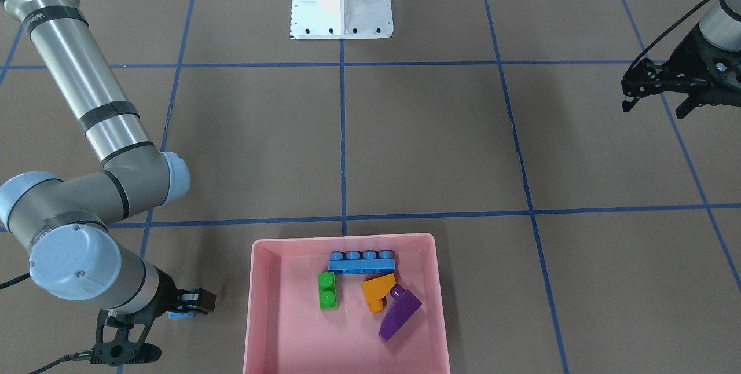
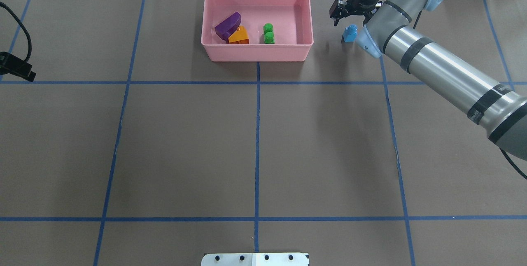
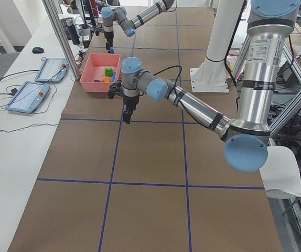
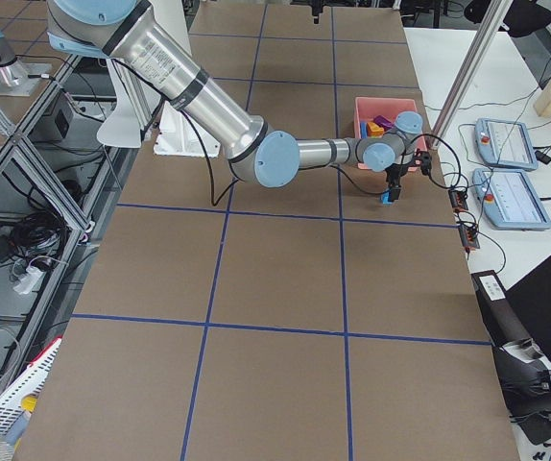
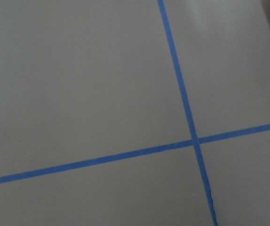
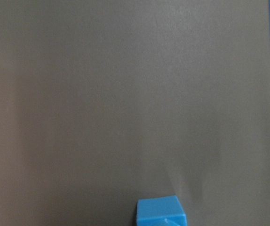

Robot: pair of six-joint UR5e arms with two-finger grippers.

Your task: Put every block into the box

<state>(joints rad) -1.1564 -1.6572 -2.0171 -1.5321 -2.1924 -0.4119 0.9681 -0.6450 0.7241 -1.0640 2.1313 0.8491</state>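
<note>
The pink box (image 1: 347, 239) holds the long blue brick (image 1: 362, 262), green brick (image 1: 327, 291), orange brick (image 1: 377, 292) and purple brick (image 1: 399, 314). The tiny blue brick (image 2: 350, 33) stands on the table just right of the box (image 2: 257, 54). It also shows at the bottom edge of the right wrist view (image 6: 161, 212). My right gripper (image 2: 352, 21) hangs over it, its fingers spread wider than the brick. My left gripper (image 1: 654, 109) is open and empty, far from the box.
The white robot base (image 1: 341, 9) stands at the table's near middle edge. Blue tape lines (image 2: 257, 134) cross the brown table. My right arm's long forearm (image 2: 436, 68) stretches across the table's right side. Tablets (image 4: 511, 144) lie on a side bench beyond the box.
</note>
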